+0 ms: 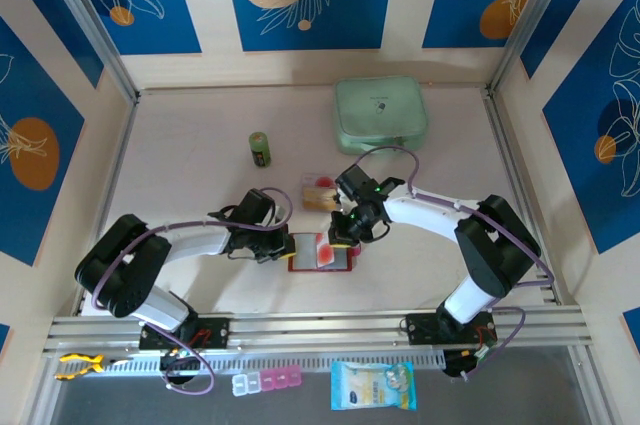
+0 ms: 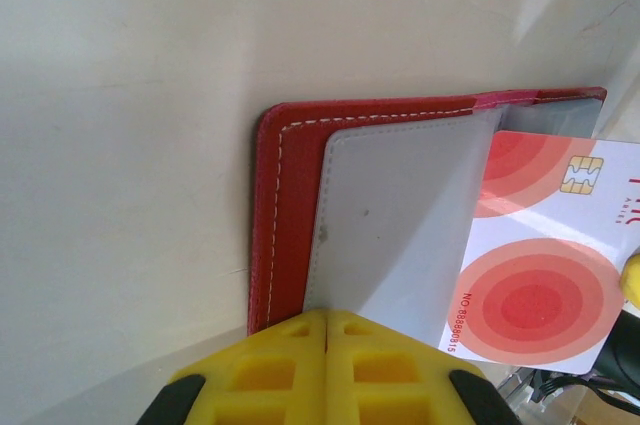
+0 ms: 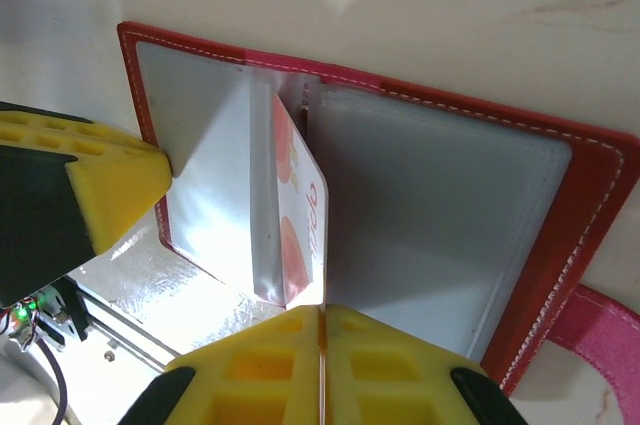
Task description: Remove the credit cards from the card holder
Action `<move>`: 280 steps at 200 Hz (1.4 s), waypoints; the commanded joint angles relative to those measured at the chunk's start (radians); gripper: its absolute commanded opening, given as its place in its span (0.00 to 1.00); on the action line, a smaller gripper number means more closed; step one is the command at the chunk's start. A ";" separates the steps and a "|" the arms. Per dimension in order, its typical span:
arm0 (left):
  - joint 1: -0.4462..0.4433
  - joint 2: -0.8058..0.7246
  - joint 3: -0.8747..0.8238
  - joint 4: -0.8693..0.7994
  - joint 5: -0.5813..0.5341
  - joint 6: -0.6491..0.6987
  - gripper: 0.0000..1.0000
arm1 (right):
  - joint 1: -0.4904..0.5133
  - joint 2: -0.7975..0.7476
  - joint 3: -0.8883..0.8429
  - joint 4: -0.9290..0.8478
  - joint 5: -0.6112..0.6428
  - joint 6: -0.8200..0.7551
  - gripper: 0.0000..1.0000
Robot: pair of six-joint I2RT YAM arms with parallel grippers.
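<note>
Red card holder (image 2: 290, 205), white stitching; white card (image 2: 540, 245), red circles.

Card holder (image 1: 322, 252) between both arms; cards (image 1: 320, 193) just behind; case (image 1: 380, 113) farthest back

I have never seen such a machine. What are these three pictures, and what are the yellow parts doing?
These are two robot arms fixed at the near edge of a table. One picture looks down from above; the other two come from a camera on each wrist, so the yellow parts are the arm's own fingers.

The left gripper is shut on a clear pocket of the open red card holder. The right gripper is shut on a white card with red circles, standing partly out of the holder. Farther back lie other cards, a green case and a small green bottle.
</note>
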 commanded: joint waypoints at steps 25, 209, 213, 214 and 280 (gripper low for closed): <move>0.009 -0.003 -0.013 -0.028 -0.007 0.006 0.04 | 0.017 -0.024 0.033 -0.053 0.026 0.043 0.09; 0.010 0.014 -0.016 -0.013 -0.002 0.003 0.04 | 0.058 0.022 0.061 -0.050 0.023 0.083 0.17; 0.010 0.014 -0.016 -0.013 -0.001 0.003 0.04 | 0.059 0.022 0.061 -0.050 0.024 0.084 0.17; 0.010 0.015 -0.016 -0.013 -0.001 0.003 0.04 | 0.059 0.023 0.061 -0.050 0.025 0.084 0.17; 0.011 0.014 -0.018 -0.014 -0.002 0.005 0.04 | 0.063 0.034 0.065 -0.053 0.026 0.084 0.14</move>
